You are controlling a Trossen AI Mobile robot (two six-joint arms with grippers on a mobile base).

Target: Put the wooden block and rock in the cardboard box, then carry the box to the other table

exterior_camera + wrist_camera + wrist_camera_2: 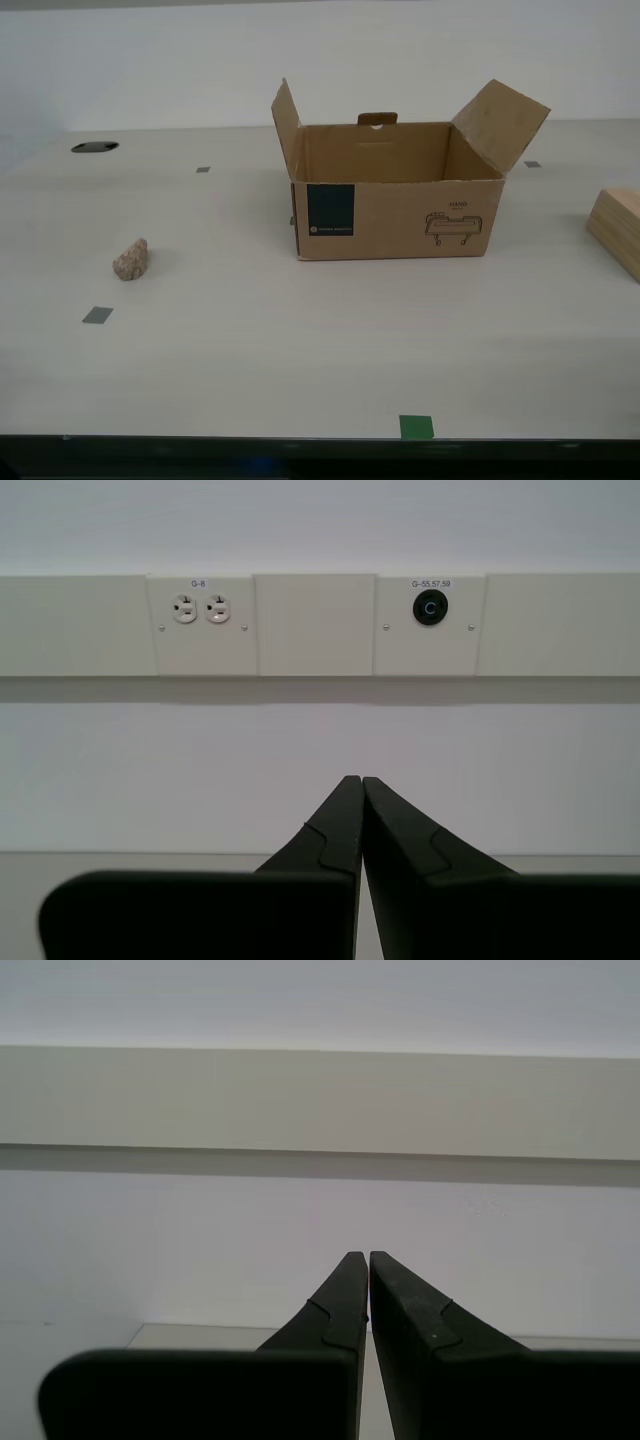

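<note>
Cream tabletop fills your exterior view, white wall behind it. You have the cardboard box sitting mid-table, a little toward the exterior view's right, flaps standing up and open, navy label and a small line drawing on its front face. Inside looks empty as far as the view reaches. The rock lies on the table well apart from the box, toward the exterior view's left. The wooden block sits at the exterior view's right edge, partly cut off, also apart from the box. Nothing stands between either item and the box. Scattered around you get grey tape squares, a green tape mark at the near edge, and a dark oval cutout at the far side toward the exterior view's left.

Neither arm shows in the exterior view. Both wrist cameras look level at the wall, not at the table items. My first gripper has its fingertips pressed together, holding nothing, facing a wall strip with a twin outlet and a round black socket. My second gripper is likewise closed with only a hairline gap, empty, facing a plain wall strip.
</note>
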